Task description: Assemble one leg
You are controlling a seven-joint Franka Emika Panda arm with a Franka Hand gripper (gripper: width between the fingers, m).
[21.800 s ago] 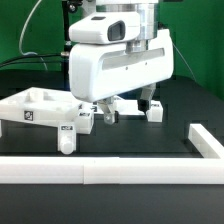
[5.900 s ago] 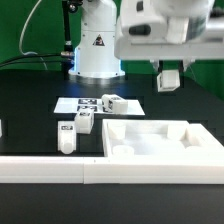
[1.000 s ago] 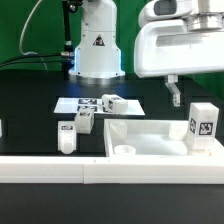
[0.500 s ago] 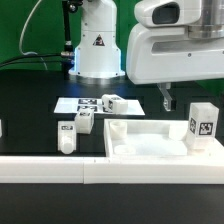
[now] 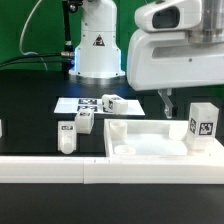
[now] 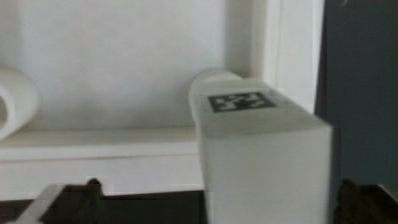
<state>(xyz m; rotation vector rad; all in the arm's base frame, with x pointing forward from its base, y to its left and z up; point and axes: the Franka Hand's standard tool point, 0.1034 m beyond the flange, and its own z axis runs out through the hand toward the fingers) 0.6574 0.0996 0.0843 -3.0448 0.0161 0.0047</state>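
**Over the tray's end: leg upright, fingers spread**

At the exterior view's right, the leg (image 5: 203, 122) stands upright at the end of the white tray-like part (image 5: 150, 150). Its black-and-white marker tag faces the camera, the pattern too small to read. The robot base (image 5: 97, 45) bears a triangular warning sign. Above the tray hangs the gripper (image 5: 167, 101), clear of the leg.

The exterior view shows a second tag on the leg's left side. The wrist view shows the dark fingertips (image 6: 75, 196) spread wide on either side, touching nothing.

Only the exterior view shows the marker board (image 5: 70, 104), 3 other posts (image 5: 85, 122) lying on or near it, and the white rail (image 5: 60, 170) along the table's near edge. Black tabletop lies open between board and tray.
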